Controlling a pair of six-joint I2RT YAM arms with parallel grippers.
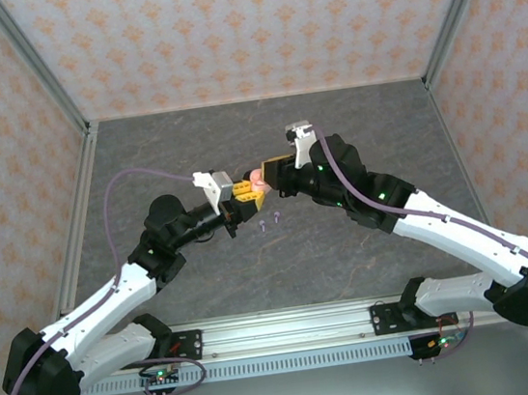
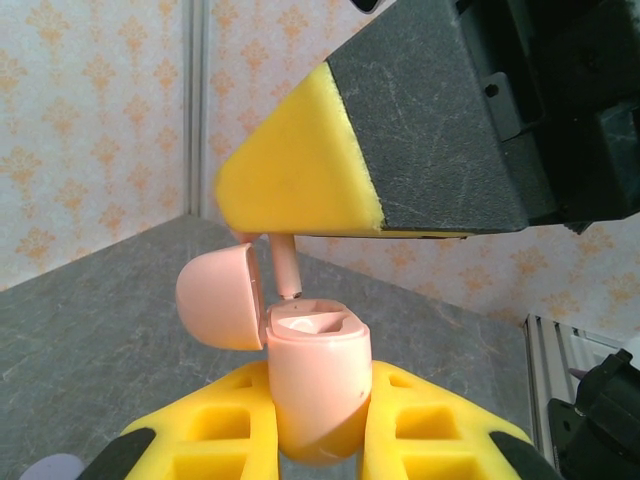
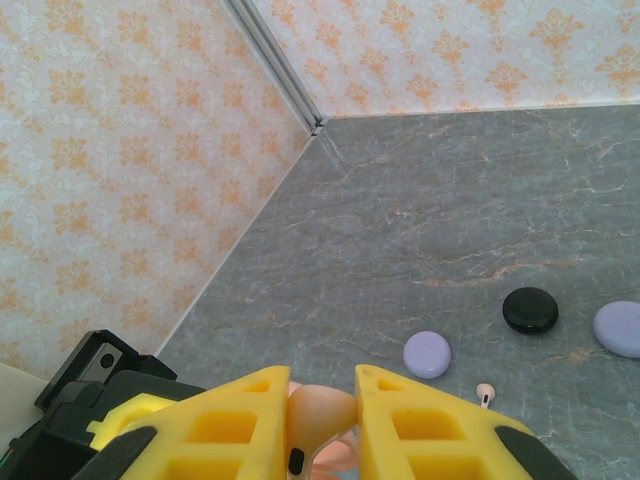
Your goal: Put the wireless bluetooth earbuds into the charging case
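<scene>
The fingers [image 2: 430,425] of my left gripper [image 2: 318,440] are yellow, the case [image 2: 315,370] between them pink. Lilac discs [image 3: 427,354] flank the black disc [image 3: 530,309] on the grey marbled desk [image 3: 450,200].

Right tool [image 3: 322,400] crowds space above case [image 2: 318,385]; far table [image 1: 264,124] apparently free.

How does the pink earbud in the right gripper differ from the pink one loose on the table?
The held earbud is pinched in the right gripper, while the loose earbud lies free on the table. The held earbud points stem-down over the open charging case, whereas the loose earbud rests on its side near a purple disc. Both are pink and stemmed.
</scene>
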